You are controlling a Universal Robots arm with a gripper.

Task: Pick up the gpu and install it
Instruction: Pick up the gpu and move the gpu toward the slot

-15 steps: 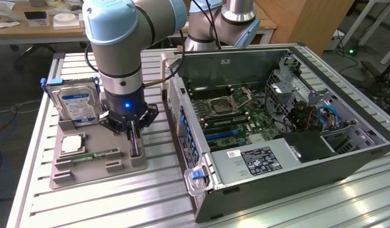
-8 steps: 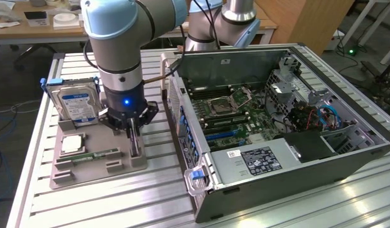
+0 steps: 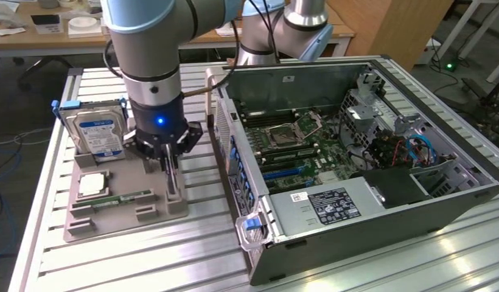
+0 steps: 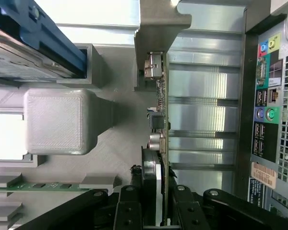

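Observation:
The gpu (image 3: 174, 190) stands on edge in a slot at the exterior view's right side of the grey tray (image 3: 128, 216), a thin dark card. In the wrist view the gpu (image 4: 161, 110) runs edge-on, with its pale metal bracket (image 4: 156, 28) at the far end and small components along it. My gripper (image 3: 171, 173) points straight down over the card, and its black fingers (image 4: 134, 201) sit on either side of the card's fan section. My gripper (image 4: 156, 191) looks shut on the card, which still rests in the tray.
The tray also holds an upright hard drive (image 3: 99, 134), a flat processor (image 3: 94, 182) and a green memory stick (image 3: 120, 199). The open computer case (image 3: 355, 152) lies to the exterior view's right, its rear panel (image 4: 269, 96) close beside the card. Blue expansion slots (image 3: 286, 173) show on the motherboard.

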